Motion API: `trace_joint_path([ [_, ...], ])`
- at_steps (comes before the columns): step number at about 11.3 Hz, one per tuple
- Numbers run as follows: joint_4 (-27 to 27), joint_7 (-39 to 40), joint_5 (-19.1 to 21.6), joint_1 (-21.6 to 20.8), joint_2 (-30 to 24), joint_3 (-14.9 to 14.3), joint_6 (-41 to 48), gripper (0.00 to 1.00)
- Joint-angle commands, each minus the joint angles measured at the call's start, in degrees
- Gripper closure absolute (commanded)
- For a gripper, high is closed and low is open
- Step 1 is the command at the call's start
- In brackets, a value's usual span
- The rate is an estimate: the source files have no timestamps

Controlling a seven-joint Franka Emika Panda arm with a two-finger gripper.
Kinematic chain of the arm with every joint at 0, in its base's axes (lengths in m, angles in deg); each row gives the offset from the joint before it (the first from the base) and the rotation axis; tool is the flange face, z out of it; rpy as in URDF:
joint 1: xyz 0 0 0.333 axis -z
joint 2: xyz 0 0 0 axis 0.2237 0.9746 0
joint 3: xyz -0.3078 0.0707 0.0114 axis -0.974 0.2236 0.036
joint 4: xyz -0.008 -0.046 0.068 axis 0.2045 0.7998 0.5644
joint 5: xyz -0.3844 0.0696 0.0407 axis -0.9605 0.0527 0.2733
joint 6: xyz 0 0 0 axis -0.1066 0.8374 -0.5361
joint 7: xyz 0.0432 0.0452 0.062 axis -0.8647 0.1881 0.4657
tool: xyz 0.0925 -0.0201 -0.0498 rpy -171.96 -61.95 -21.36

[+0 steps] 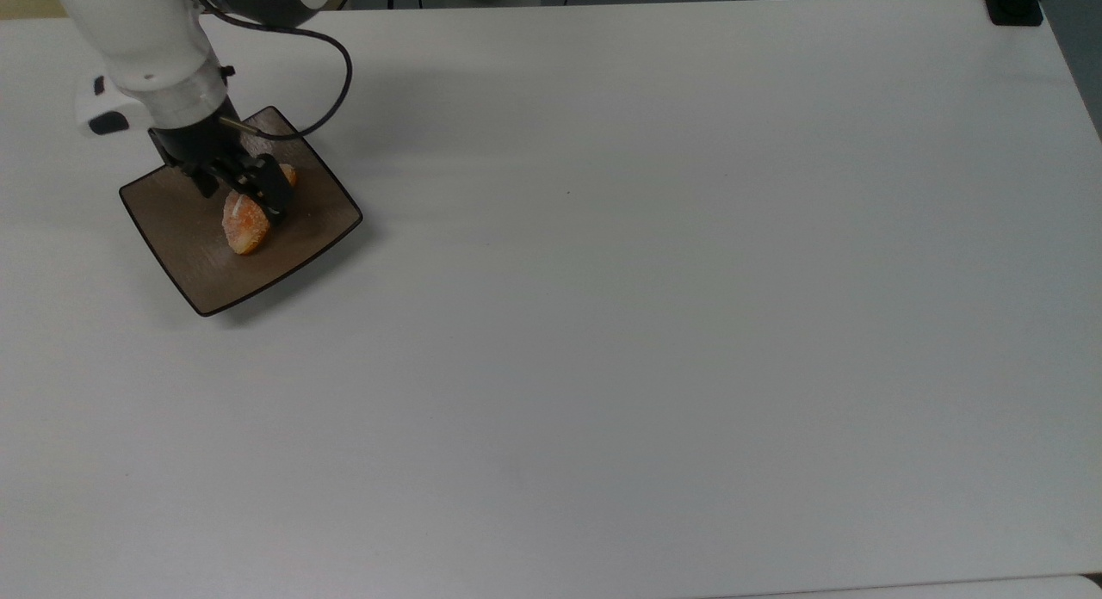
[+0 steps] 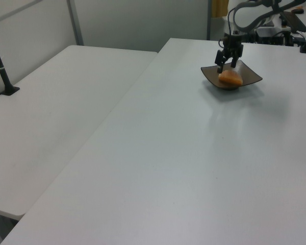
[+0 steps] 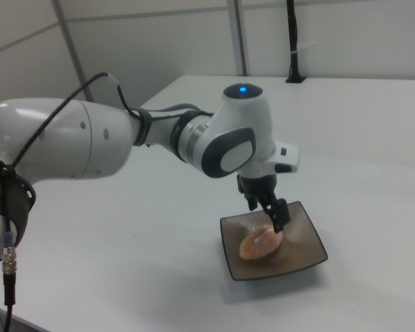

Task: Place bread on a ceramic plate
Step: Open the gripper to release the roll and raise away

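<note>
Bread [image 1: 244,223] on ceramic plate [image 1: 194,263], just under claw [image 1: 241,182]; claw fingers spread, holding nothing.

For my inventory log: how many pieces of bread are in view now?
1. The small oval orange-brown bread lies on the square glossy brown ceramic plate, just under the open black gripper. No other piece is visible.

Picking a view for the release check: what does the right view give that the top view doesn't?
Right view: the white arm's joints with a blue light, and the gripper from the side, fingers apart above the bread.
Top view: the whole white table, bare away from the ceramic plate, and a black cable looping off the wrist.
Both: the bread lying on the plate, gripper open over it.
</note>
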Motion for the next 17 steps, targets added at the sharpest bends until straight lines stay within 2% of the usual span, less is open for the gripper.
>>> trace_joint_path([
  [1,-4.9,-2.1,-0.9,0.6,-3.4,-0.3,9.0,0.00],
  [4,-10.9,-1.8,-0.7,0.9,-7.9,-0.6,20.2,0.00],
  [8,-11.3,-1.9,0.0,-0.9,-14.1,0.0,29.5,0.00],
  [9,-11.2,-2.1,-0.2,-3.9,-14.9,0.2,31.0,0.00],
  [13,-10.4,-2.1,-1.1,-11.1,-17.5,0.0,35.3,0.00],
  [15,-8.2,-2.3,-2.6,-17.0,-17.7,-0.6,35.0,0.00],
  [17,-7.3,-2.8,-3.5,-22.7,-17.4,-2.9,34.4,0.00],
])
